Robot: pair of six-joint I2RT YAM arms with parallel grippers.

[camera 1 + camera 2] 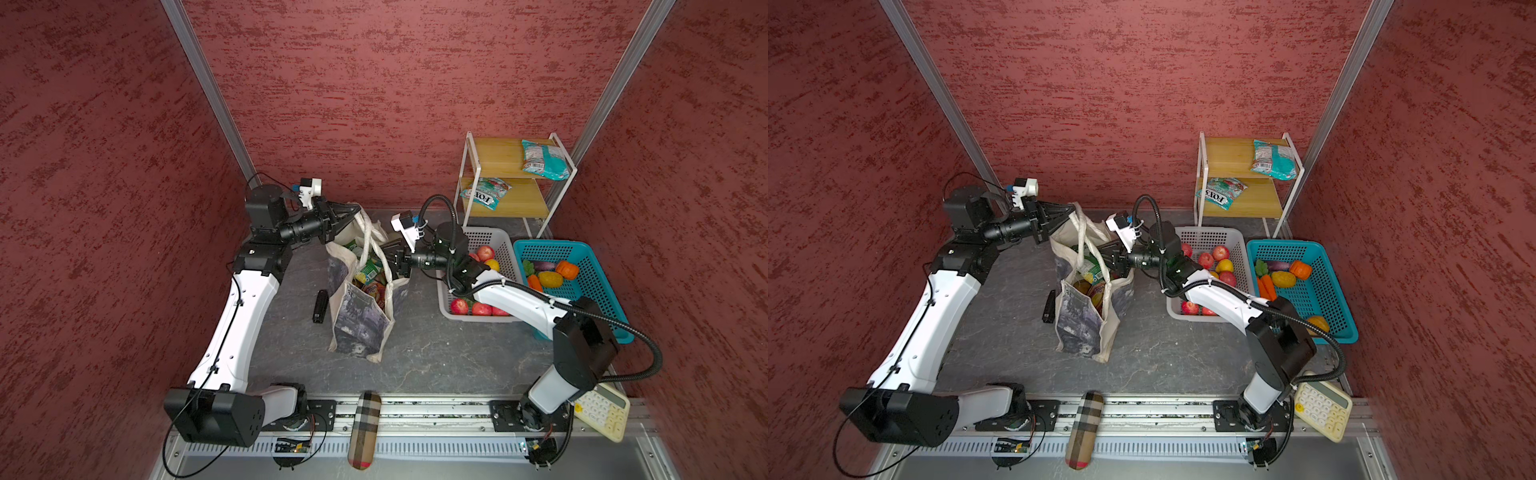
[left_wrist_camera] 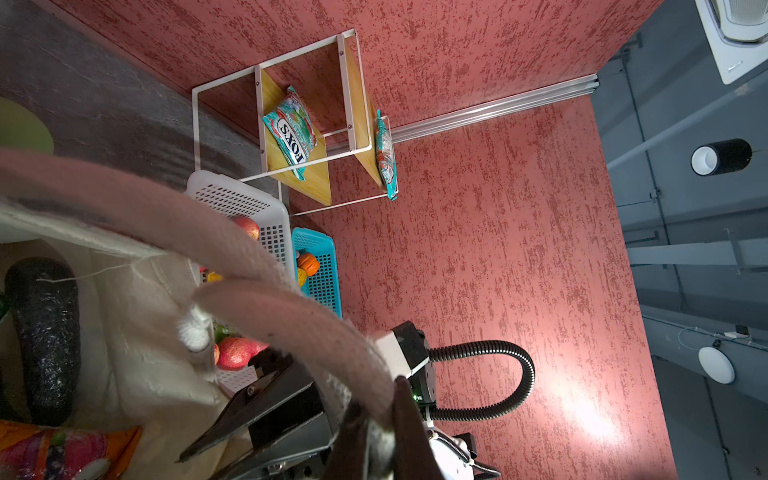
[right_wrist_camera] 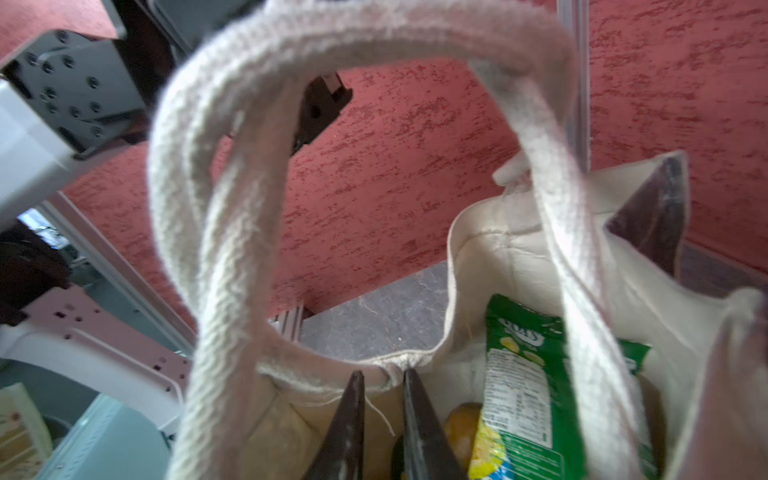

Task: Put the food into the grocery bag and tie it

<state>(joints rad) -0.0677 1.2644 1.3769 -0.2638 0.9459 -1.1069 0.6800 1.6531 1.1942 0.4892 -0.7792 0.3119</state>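
Cream bag (image 1: 361, 320) stands mid-surface (image 1: 436, 345), packets (image 1: 368, 270) inside; left gripper (image 1: 355, 210) clenched on its raised strap (image 1: 366, 239), right gripper (image 3: 383, 374) at the rim, grip unclear. Black bar (image 1: 320, 306) just beside; white basket (image 1: 486, 230) under the right arm

"FOX'S" in dark letters on a white band, across the teal-and-red packet (image 2: 289, 132) lying on the lower board of the shelf rack (image 1: 496, 156) (legible in both top views too). Same name, blurred, on the green packet (image 3: 519, 374) inside the grocery bag (image 1: 361, 320), well left of the rack; fine print beneath unreadable.
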